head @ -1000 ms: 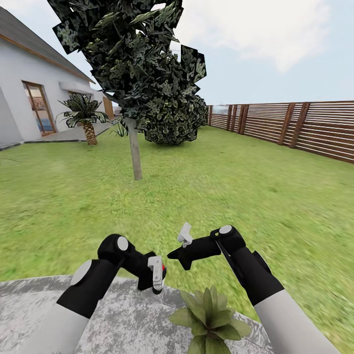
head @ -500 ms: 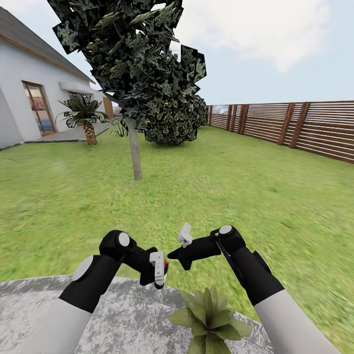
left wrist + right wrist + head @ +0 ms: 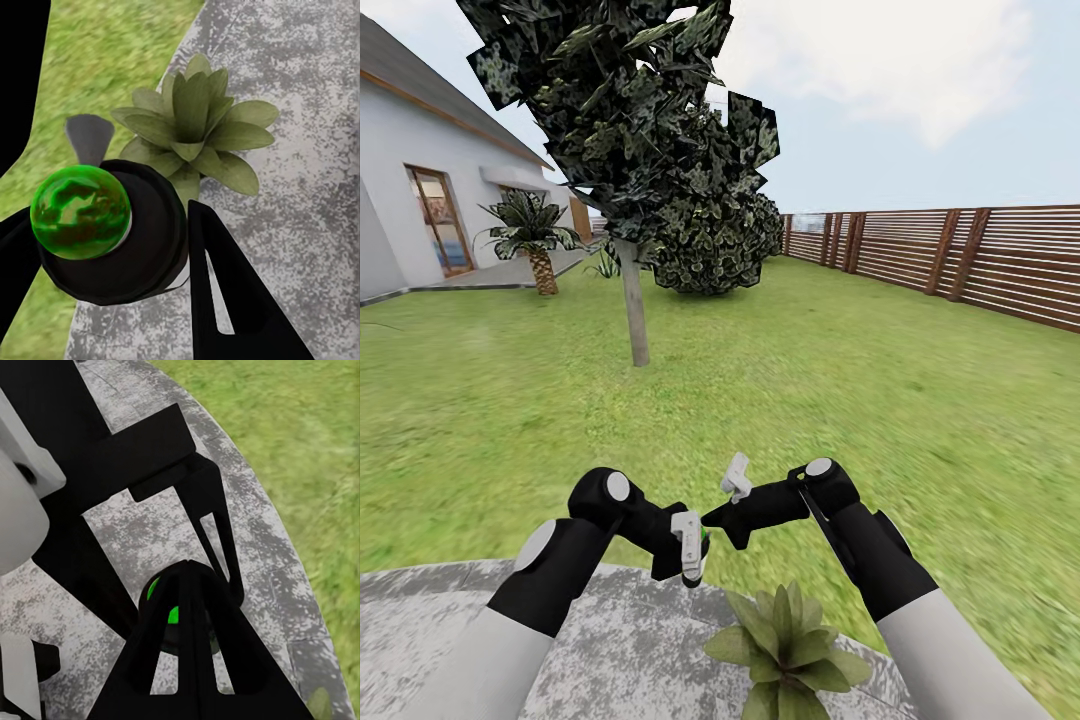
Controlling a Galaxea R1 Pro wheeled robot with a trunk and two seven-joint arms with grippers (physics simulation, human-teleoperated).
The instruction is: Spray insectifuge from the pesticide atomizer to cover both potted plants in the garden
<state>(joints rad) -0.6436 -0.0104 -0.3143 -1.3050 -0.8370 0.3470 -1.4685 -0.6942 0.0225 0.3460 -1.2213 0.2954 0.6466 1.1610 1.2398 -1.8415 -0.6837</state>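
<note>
The left gripper [image 3: 688,548] is clamped on the pesticide atomizer [image 3: 112,229], whose top glows green in the left wrist view, with its two dark fingers closed against the bottle's sides. It hangs above the stone patio [image 3: 610,650] near that patio's curved edge, where grey stone meets the lawn [image 3: 810,400]. One potted plant [image 3: 785,640] sits on the patio close to the same edge — in the left wrist view its rosette lies just beyond the bottle's top, so the nozzle looks aimed roughly at it. The step in hand reads as spraying this plant, and doing it well likely means keeping the bottle pointed at the rosette's middle and sweeping slowly across the outer leaves so that no leaf is missed. The right gripper [image 3: 736,482] hovers just beside the left one over the lawn's margin; its jaws appear closed together and hold nothing — best kept clear of the spray path.
</note>
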